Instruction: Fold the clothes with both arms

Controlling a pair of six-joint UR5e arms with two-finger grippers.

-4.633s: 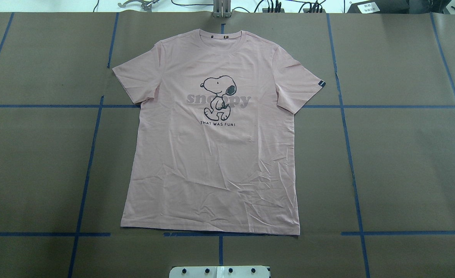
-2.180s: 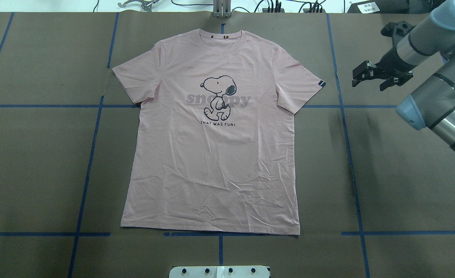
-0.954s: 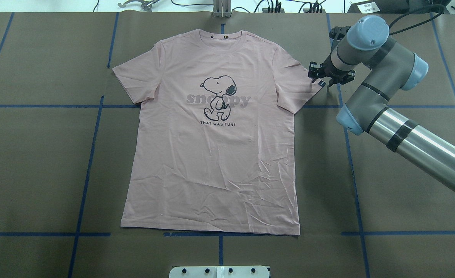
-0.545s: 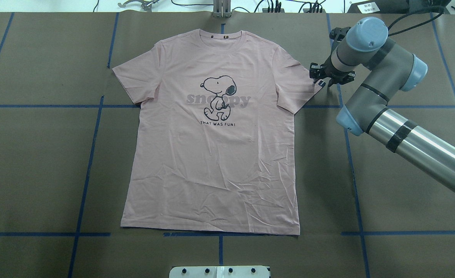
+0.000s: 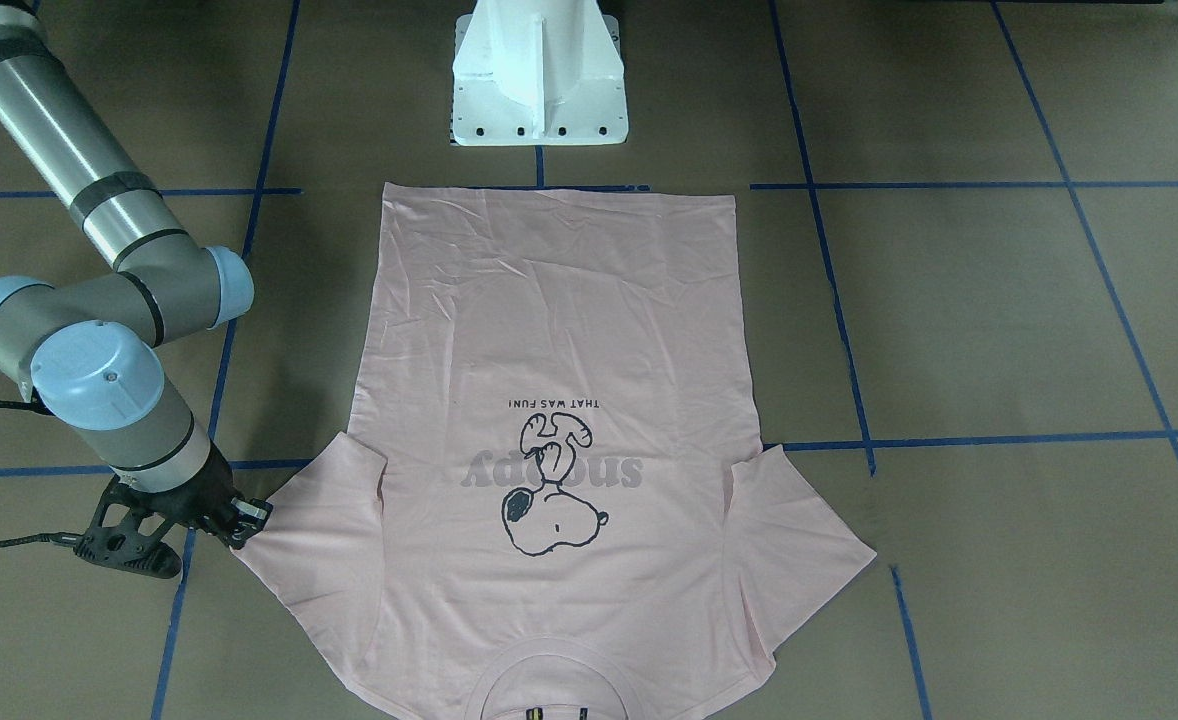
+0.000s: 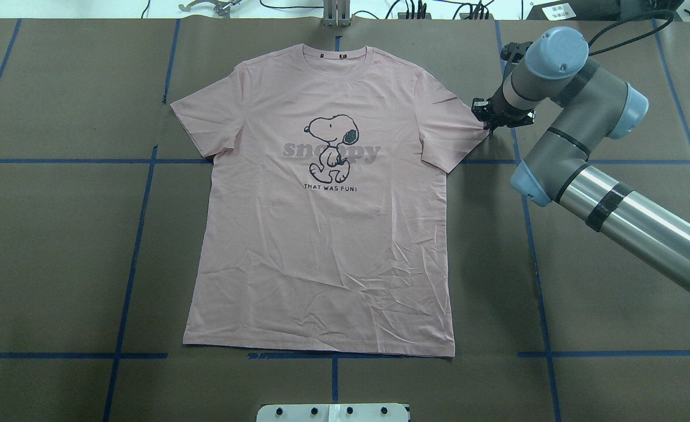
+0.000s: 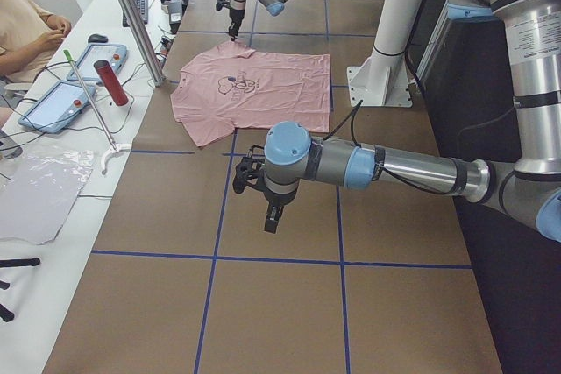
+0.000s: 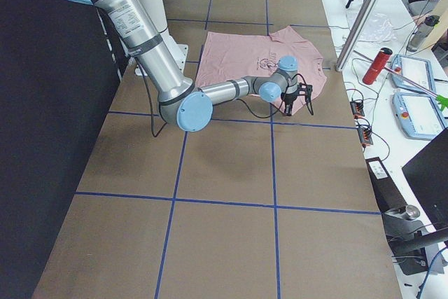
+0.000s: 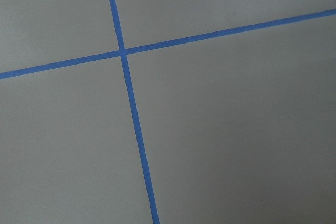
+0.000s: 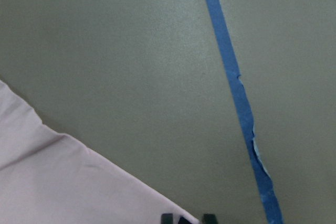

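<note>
So the pink T-shirt [image 6: 321, 246] is lying flat and face up in the middle of the table [image 6: 614, 275]. Going by the overhead view, the collar is at 12 o'clock and the hem at 6. The Snoopy drawing [image 6: 330, 146] is fully on show and nothing is folded yet. There's some wrinkling down near the hem.

The action is at the sleeve [image 6: 453, 126] out at 2 o'clock. The right gripper [image 6: 487, 115] sits right on its outer corner. In the wrist view the fingertips [image 10: 170, 219] are drawn nearly together with the sleeve corner poking in between. I'd call that pinched on the cloth, though nothing has come off the table yet.

The left gripper [image 7: 248, 177] is well away from the shirt, over bare table and blue tape [image 9: 126, 103]. I can't tell whether it's open or closed; only the side view shows it.

My take on doing this well: this looks like the very first grab.
- Make sure both layers of the sleeve hem are in the pinch before lifting.
- Lift only a little.
- Carry the sleeve toward 9 o'clock, low and slow, so the body doesn't drag or bunch.
- Ideally the left arm takes the 10 o'clock sleeve too, so the folds match.

A grip this close to the corner could slip.
</note>
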